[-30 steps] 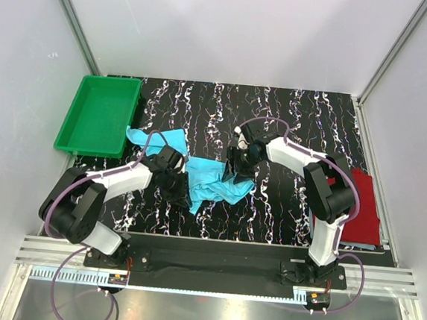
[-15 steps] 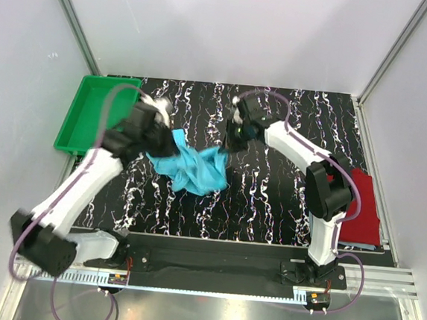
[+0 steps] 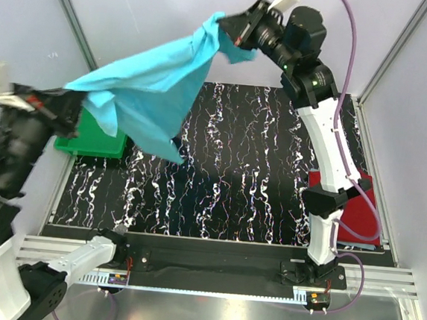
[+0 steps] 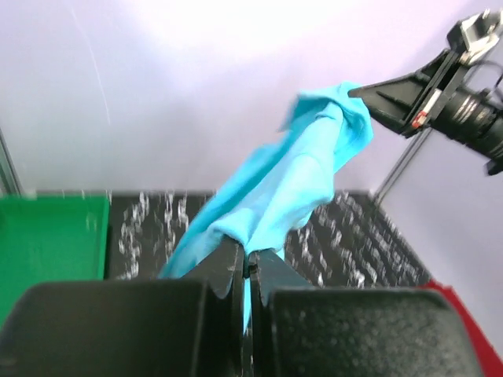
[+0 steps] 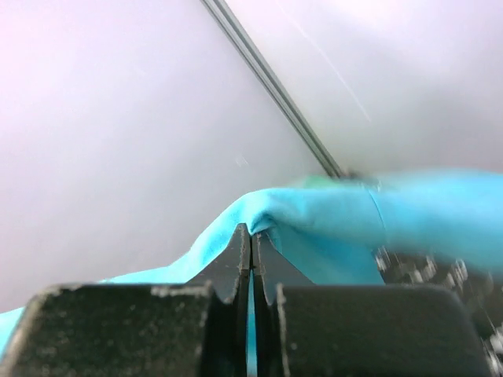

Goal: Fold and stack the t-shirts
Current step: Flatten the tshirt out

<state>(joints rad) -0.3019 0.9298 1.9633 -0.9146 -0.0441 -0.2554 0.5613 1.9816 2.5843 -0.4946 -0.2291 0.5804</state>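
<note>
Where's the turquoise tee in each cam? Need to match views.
Top external: turquoise t-shirt stretched midair, upper left to top centre, between left gripper and right gripper.
Left wrist: turquoise t-shirt centre, rising from bottom middle to upper right.
Right wrist: turquoise t-shirt a band across middle and right.
Shared landmark: black marbled table.

Turquoise t-shirt [image 4: 275, 184] in tight left claw [image 4: 247, 263]
</note>
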